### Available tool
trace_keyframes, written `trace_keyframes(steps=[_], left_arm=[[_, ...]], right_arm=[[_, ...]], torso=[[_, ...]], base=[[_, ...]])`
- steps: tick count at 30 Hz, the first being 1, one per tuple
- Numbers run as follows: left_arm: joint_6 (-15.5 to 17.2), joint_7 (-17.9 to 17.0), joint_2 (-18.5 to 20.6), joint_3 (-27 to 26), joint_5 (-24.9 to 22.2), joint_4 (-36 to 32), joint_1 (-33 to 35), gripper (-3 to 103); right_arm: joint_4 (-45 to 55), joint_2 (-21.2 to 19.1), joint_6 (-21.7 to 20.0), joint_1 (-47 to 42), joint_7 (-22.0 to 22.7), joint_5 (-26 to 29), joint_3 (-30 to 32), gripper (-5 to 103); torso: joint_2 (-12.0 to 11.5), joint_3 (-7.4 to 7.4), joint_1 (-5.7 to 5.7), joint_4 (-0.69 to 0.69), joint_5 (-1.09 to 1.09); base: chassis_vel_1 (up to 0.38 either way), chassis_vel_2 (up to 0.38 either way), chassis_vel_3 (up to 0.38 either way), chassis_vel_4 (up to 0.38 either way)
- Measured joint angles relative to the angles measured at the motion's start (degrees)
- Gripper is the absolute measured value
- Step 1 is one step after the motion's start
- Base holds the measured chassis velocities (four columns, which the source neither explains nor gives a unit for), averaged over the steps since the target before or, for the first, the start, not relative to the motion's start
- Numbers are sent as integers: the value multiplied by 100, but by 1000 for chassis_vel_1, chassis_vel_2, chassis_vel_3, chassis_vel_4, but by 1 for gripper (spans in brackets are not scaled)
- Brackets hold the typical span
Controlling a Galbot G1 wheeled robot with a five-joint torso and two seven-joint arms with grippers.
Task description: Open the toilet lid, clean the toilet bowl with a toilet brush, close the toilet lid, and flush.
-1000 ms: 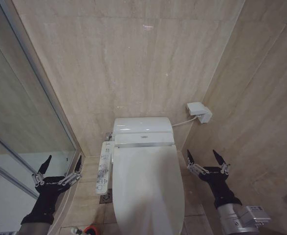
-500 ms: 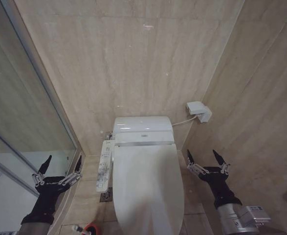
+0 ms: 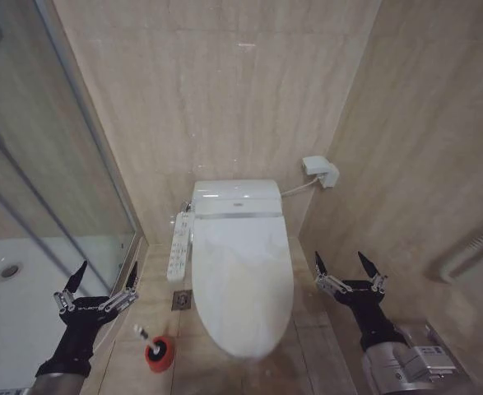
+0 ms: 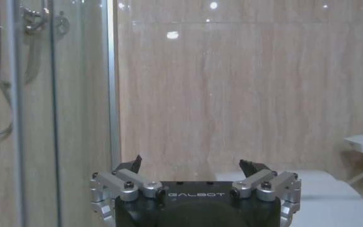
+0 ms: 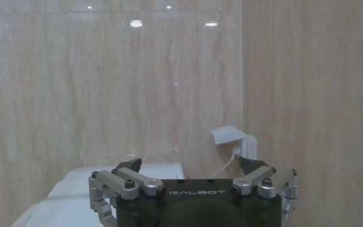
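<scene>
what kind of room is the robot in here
Most likely a small home or hotel bathroom: a floor toilet with its toilet lid shut, a glass shower enclosure beside it, and a toilet brush in its red holder.

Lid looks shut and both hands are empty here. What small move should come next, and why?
Probably bring the right hand in toward the front edge of the toilet lid. The lid lies closed over the bowl, both hands are open and clear of it, and the left hand hangs by the shower glass.

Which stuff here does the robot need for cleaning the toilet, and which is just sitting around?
Needed: toilet lid, shut over the bowl; toilet brush, standing in its red holder on the floor.

Just there: control panel, wall box, floor drain, shower tray.
</scene>
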Motion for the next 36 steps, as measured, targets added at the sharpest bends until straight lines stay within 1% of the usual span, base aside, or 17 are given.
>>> trace_keyframes(steps=[8,12,14,17,19,27,36], left_arm=[[-1,0,0,0,0,-1,0,100],[-1,0,0,0,0,-1,0,100],[-1,0,0,0,0,-1,1,100],[-1,0,0,0,0,-1,0,100],[-1,0,0,0,0,-1,0,100],[-1,0,1,0,0,-1,-2,100],[-1,0,1,0,0,-1,-1,100]], right_arm=[[0,0,0,0,0,0,0,100],[0,0,0,0,0,0,0,100],[0,0,0,-1,0,0,0,100],[0,0,0,-1,0,0,0,100],[0,0,0,-1,0,0,0,100],[0,0,0,2,0,0,0,100],[0,0,0,0,0,0,0,100]], torso=[[1,-2,-4,-1,2],[2,-2,-4,1,0],[2,-3,-6,-2,3],[3,-3,-6,0,-1],[3,-3,-6,0,2],[-1,2,5,0,0],[0,-1,0,0,0]], base=[[315,-322,-323,324],[286,-295,-301,302],[201,-237,-211,182],[147,-188,-155,143],[83,-23,-40,70],[-36,23,46,-44],[20,-26,-18,22]])
